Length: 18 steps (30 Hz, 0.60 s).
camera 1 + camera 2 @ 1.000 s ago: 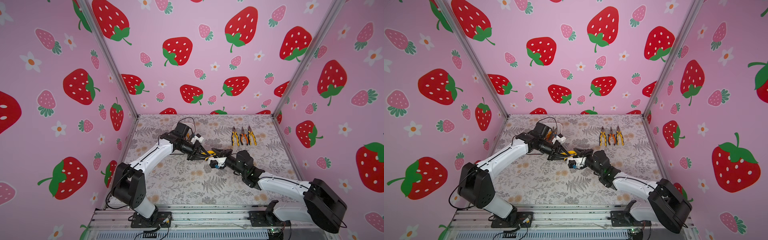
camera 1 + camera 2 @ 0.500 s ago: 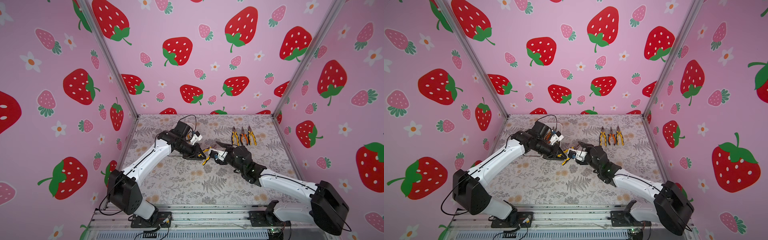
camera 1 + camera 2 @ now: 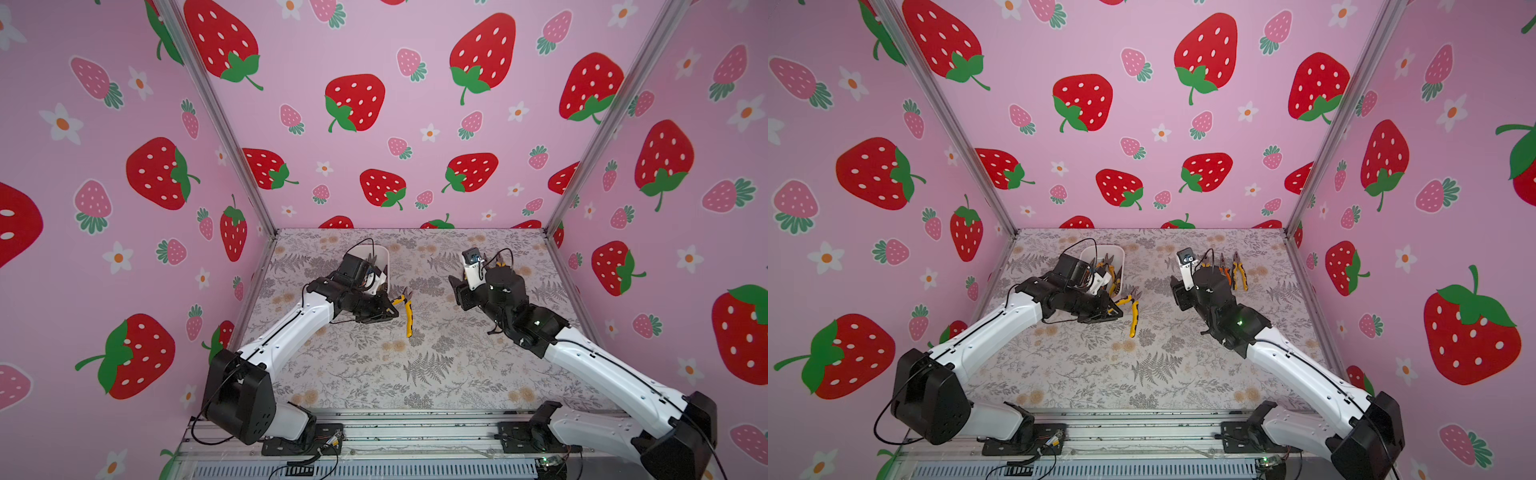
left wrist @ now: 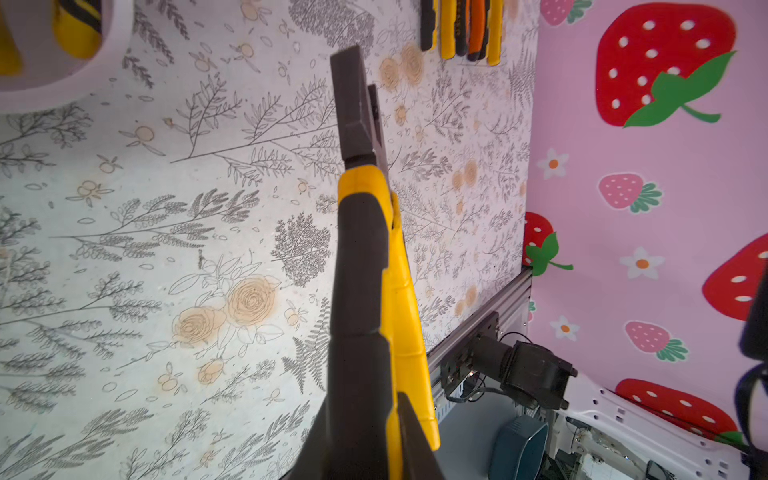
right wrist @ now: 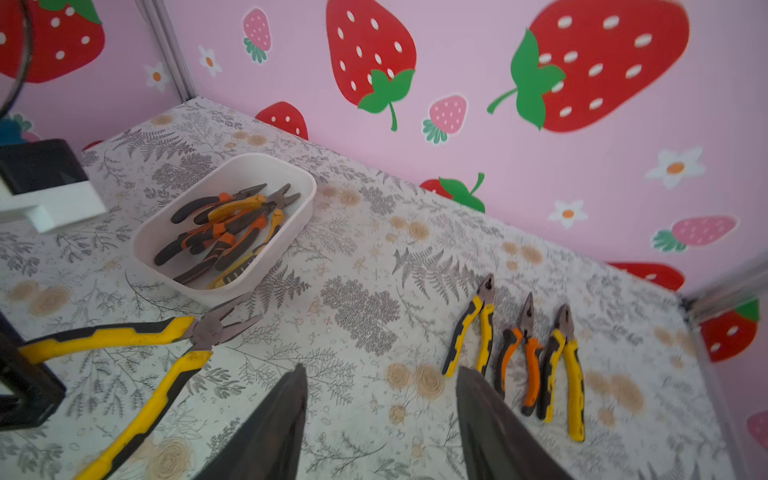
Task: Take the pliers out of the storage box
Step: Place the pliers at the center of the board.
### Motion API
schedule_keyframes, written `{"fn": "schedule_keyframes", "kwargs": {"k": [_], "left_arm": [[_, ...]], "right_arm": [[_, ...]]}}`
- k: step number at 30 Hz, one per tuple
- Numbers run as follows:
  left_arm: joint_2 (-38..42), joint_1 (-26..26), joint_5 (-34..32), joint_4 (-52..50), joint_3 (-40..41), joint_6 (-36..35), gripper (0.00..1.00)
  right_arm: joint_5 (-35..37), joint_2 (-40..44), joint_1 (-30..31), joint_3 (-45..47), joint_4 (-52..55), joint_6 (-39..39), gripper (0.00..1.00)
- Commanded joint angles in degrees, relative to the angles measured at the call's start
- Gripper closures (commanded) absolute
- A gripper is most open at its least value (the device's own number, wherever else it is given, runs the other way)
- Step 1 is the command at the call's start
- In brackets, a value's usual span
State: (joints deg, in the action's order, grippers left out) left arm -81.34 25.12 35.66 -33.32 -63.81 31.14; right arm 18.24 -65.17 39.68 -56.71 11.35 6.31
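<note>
The white storage box (image 5: 232,166) at the back left holds several pliers (image 5: 232,228) with orange or yellow handles. It also shows in both top views (image 3: 376,252) (image 3: 1121,257), partly behind my left wrist. My left gripper (image 3: 388,309) (image 3: 1115,309) (image 4: 390,457) is shut on one handle of a yellow-and-black pair of pliers (image 3: 406,309) (image 3: 1133,311) (image 4: 365,270) (image 5: 203,332), held above the mat in front of the box, its other handle hanging down. My right gripper (image 3: 455,291) (image 3: 1177,293) (image 5: 382,370) is open and empty, apart to the right.
Three pliers (image 5: 469,328) (image 5: 523,345) (image 5: 565,365) lie side by side on the floral mat at the back right, close behind my right wrist (image 3: 1239,272). Pink strawberry walls close in three sides. A metal rail (image 3: 415,432) runs along the front.
My right gripper was shut at the yellow pliers beside my left gripper; it has opened and drawn back to the right. The left gripper keeps the pliers, whose free handle has swung down.
</note>
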Motion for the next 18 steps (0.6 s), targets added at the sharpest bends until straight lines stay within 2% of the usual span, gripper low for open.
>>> {"fn": "schedule_keyframes", "kwargs": {"k": [1,4,5,6,7,9,10,13,18], "left_arm": [[4.57,-0.12,6.09,12.72,2.51,2.47,1.0],[8.81,-0.17,5.22,19.62,6.85,4.89,1.0],[9.95,-0.09,4.43,21.49,8.23,5.49,1.0],[10.82,-0.15,4.16,23.6,9.59,6.29,1.0],[11.74,-0.09,3.29,25.6,10.98,7.12,1.0],[13.29,-0.02,2.46,30.28,14.05,8.91,1.0],[13.97,0.09,1.86,32.8,15.71,9.89,1.0],[15.8,1.41,-1.72,36.46,18.84,9.67,1.0],[16.69,4.34,-7.36,35.6,19.82,5.39,1.0]], "right_arm": [[-9.78,-0.58,-5.41,-1.55,10.07,17.69,0.28],[-22.32,-0.89,-11.22,0.39,8.81,23.81,0.26],[-25.87,-0.97,-12.77,1.54,7.53,26.36,0.32],[-28.8,-1.18,-13.48,2.35,6.47,28.54,0.4],[-31.68,-1.79,-13.75,2.9,5.53,30.66,0.54],[-36.28,-4.32,-13.3,2.33,6.05,33.89,0.88],[-38.2,-5.67,-12.7,2.01,6.43,34.85,0.94],[-38.23,-8.14,-9.12,0.57,8.32,34.87,0.92],[-35.21,-11.62,-3.28,-3.73,13.13,33.95,0.91]]}}
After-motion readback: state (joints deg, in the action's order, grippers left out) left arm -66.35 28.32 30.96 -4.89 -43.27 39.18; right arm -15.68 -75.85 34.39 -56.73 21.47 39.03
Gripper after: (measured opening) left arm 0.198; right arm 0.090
